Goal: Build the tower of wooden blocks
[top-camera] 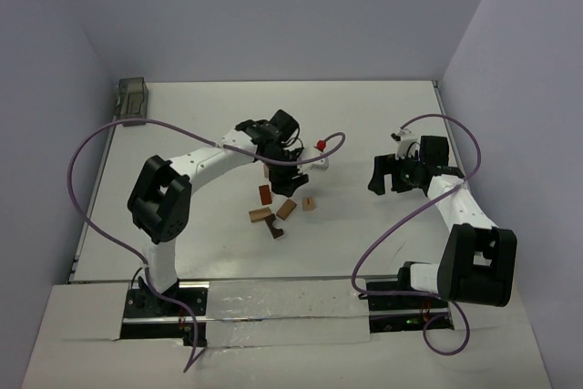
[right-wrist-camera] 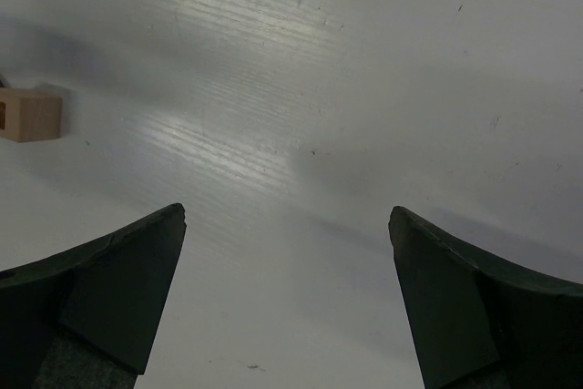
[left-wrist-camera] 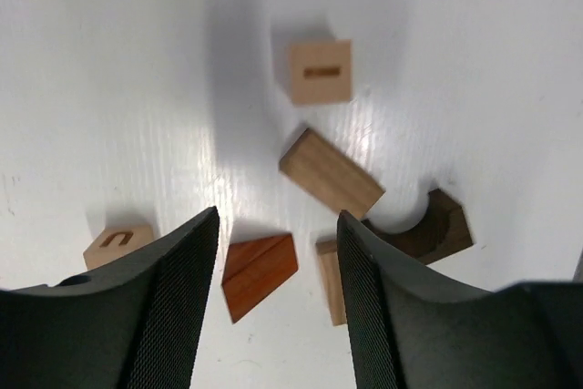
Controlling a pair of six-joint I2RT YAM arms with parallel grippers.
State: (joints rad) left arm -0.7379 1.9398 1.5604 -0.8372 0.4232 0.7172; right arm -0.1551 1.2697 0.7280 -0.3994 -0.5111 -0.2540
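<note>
Six wood blocks beneath spread left end effector; red wedge under gap.

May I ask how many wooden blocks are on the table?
6: slotted cube farthest, tan bar below, dark arch right, red wedge and tan piece nearest, lettered cube left. More may be hidden.

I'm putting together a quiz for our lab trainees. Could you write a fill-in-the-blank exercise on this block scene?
1. The left gripper, open, hangs over a reddish-brown ___.
2. The right gripper is open and holds ___.
3. In the left wrist view, the tan cube at the lower left bears the letter ___.
Missing words: wedge; nothing; U.
</note>
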